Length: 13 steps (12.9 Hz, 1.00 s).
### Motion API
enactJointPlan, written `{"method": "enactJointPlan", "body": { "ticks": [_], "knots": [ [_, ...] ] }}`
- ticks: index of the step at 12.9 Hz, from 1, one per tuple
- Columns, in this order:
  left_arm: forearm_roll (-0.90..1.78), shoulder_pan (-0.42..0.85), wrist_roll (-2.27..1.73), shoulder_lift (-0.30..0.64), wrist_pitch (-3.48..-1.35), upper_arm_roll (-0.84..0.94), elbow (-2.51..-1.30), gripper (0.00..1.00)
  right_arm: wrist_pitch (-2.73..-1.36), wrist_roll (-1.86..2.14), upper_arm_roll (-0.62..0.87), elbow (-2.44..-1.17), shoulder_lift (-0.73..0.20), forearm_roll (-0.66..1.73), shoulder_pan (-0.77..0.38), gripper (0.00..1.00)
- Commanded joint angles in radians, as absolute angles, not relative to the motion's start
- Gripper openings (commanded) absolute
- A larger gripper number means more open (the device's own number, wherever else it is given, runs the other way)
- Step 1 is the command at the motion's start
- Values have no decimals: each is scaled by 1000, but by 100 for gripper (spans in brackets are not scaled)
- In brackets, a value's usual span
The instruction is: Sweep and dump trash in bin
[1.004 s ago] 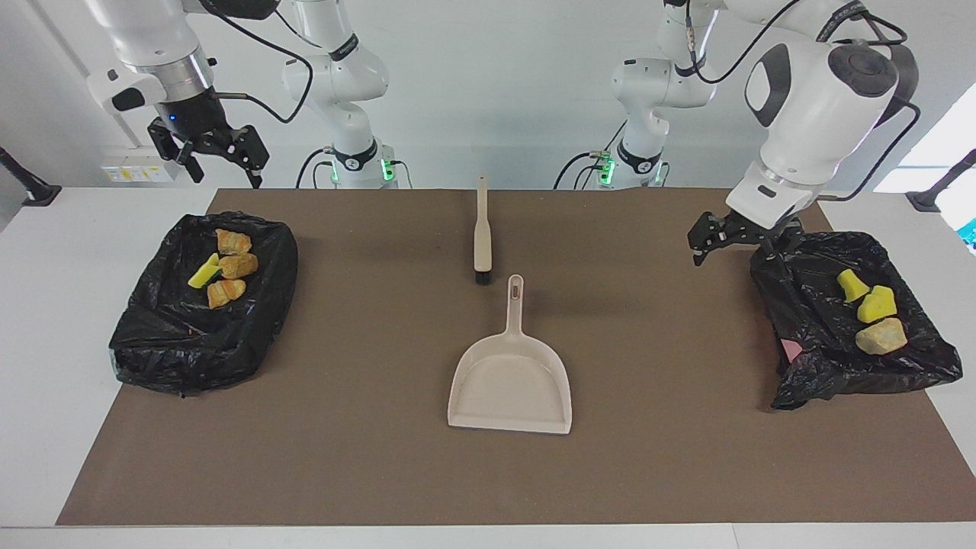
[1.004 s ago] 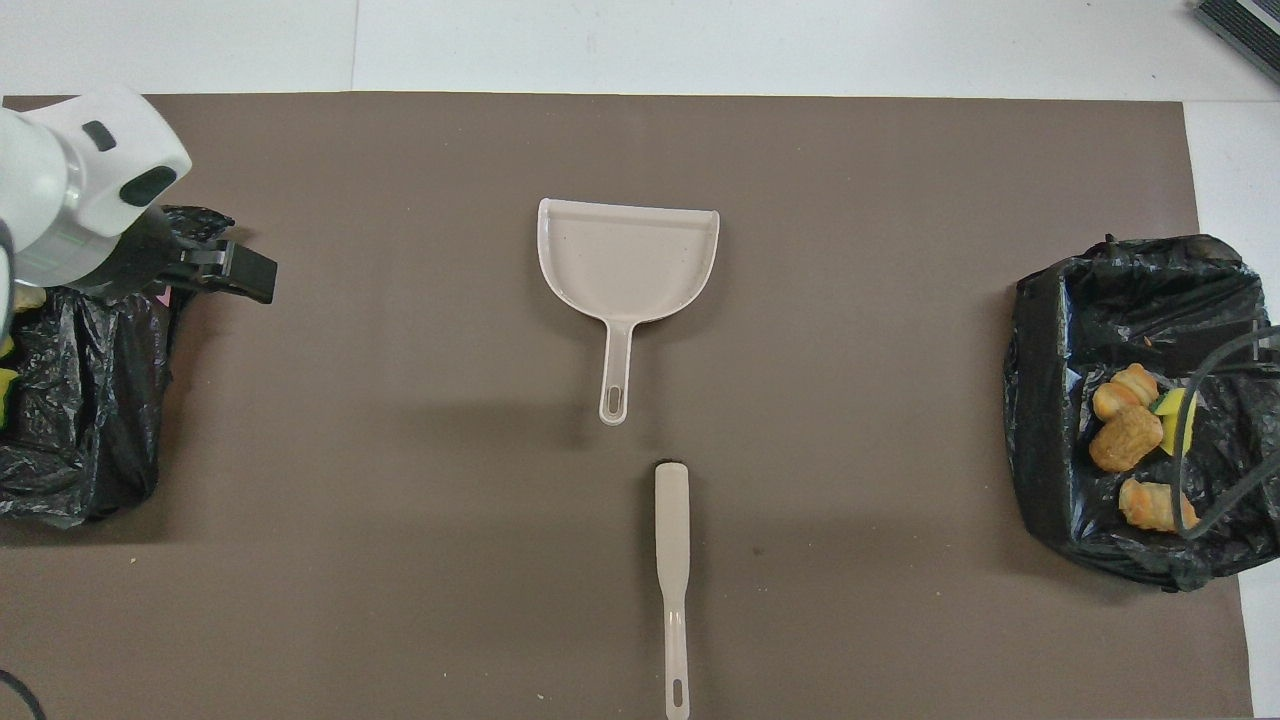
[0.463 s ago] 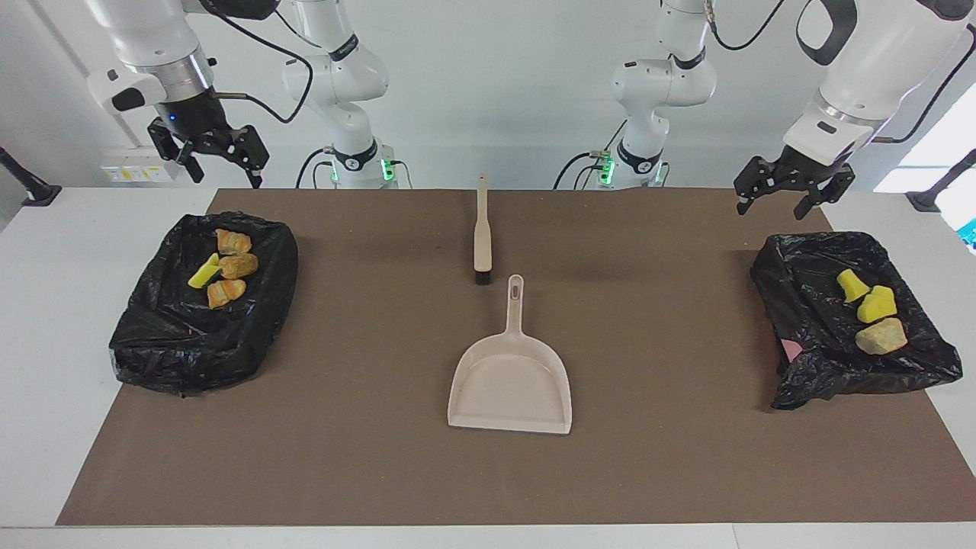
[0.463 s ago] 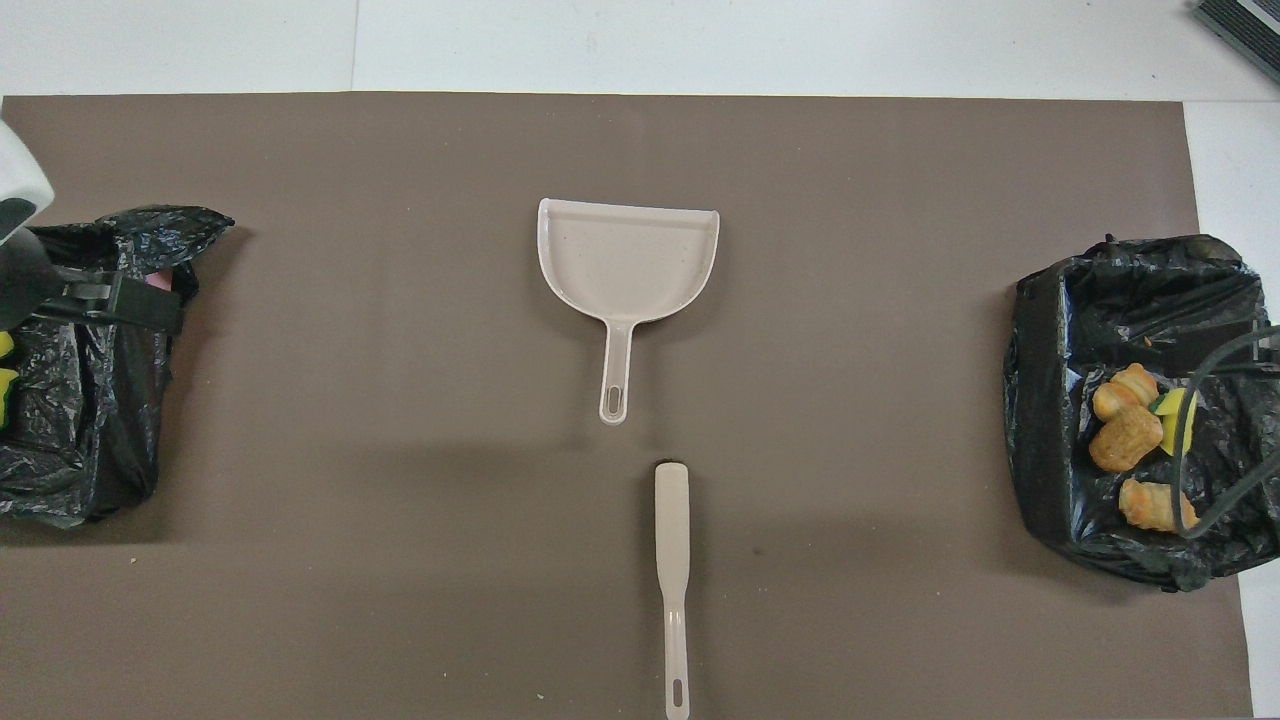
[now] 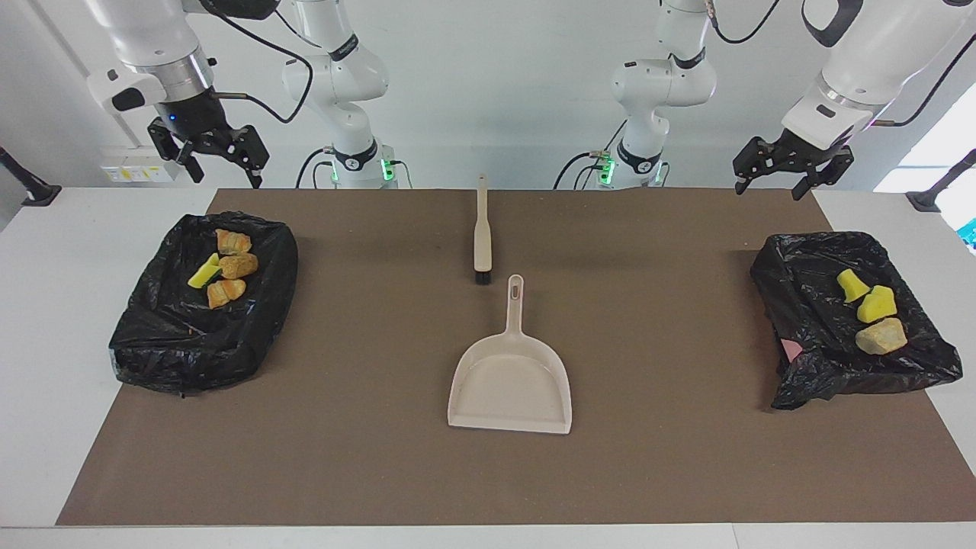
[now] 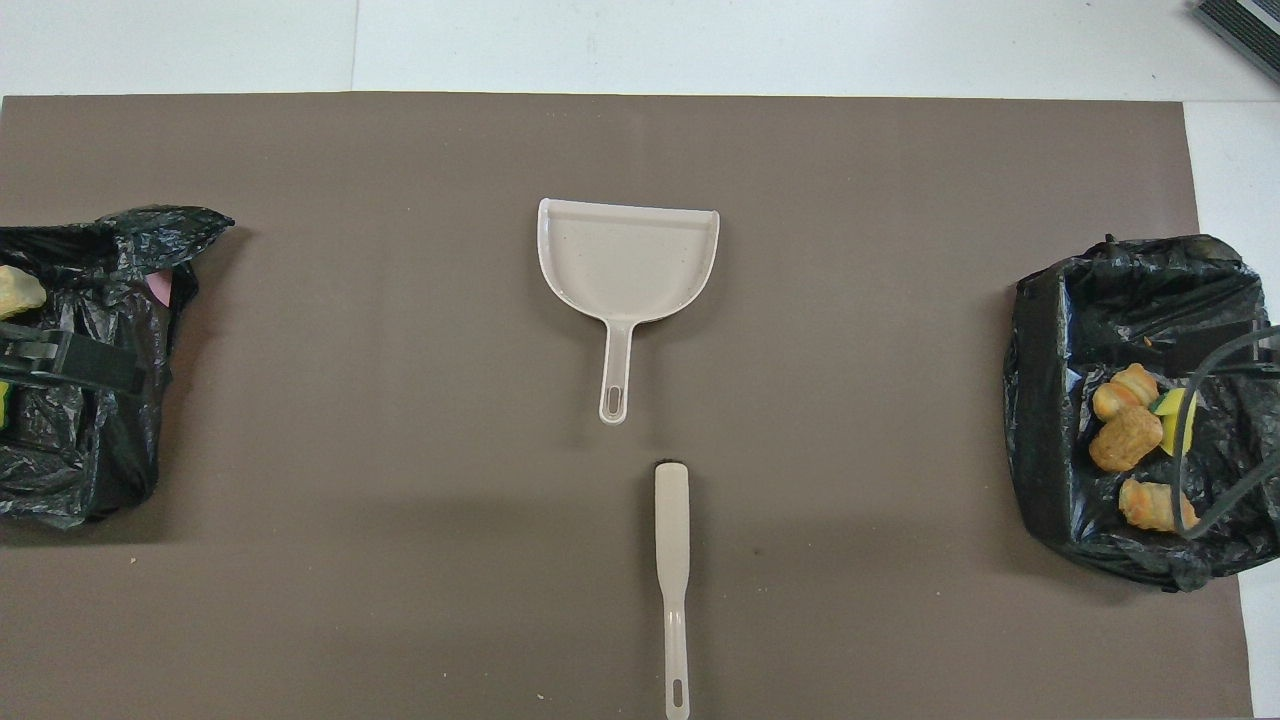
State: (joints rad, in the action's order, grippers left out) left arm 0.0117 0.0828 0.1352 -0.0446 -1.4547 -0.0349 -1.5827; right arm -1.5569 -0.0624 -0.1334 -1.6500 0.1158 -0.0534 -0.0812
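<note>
The trash lies in two black-bagged bins. The bin (image 5: 152, 343) at the right arm's end holds three bread-like lumps (image 5: 237, 264) and a yellow sponge piece (image 5: 203, 273). In the bin (image 5: 801, 305) at the left arm's end lie two yellow sponge pieces (image 5: 874, 303) and a tan lump (image 5: 881, 336). An empty beige dustpan (image 5: 511, 381) rests mid-mat, with a beige brush (image 5: 482, 232) nearer to the robots. My right gripper (image 5: 226, 171) hangs open and empty, high over its own end of the table. Over the bin at its own end, my left gripper (image 5: 772, 183) is raised, open and empty.
A brown mat (image 6: 400, 500) covers most of the white table. The right arm's cable (image 6: 1205, 420) crosses over its bin in the overhead view. A pink scrap (image 5: 790, 351) peeks from under the bag at the left arm's end.
My left gripper has risen from the rim of the bin at its end and drawn back toward the robots. The right arm, dustpan, brush and trash have stayed put.
</note>
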Motion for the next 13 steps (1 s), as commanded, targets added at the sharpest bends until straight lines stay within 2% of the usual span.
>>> {"method": "enactJointPlan", "body": {
  "ticks": [1,13],
  "knots": [
    [6,77,158,-24,-1439,-35,-1539,100,-1545,-45,-130,-1647,123,-32,-74,100],
    [15,75,166,-25,-1434,-41,-1539,100,-1545,-46,-130,-1647,123,-32,-74,100]
  ]
}}
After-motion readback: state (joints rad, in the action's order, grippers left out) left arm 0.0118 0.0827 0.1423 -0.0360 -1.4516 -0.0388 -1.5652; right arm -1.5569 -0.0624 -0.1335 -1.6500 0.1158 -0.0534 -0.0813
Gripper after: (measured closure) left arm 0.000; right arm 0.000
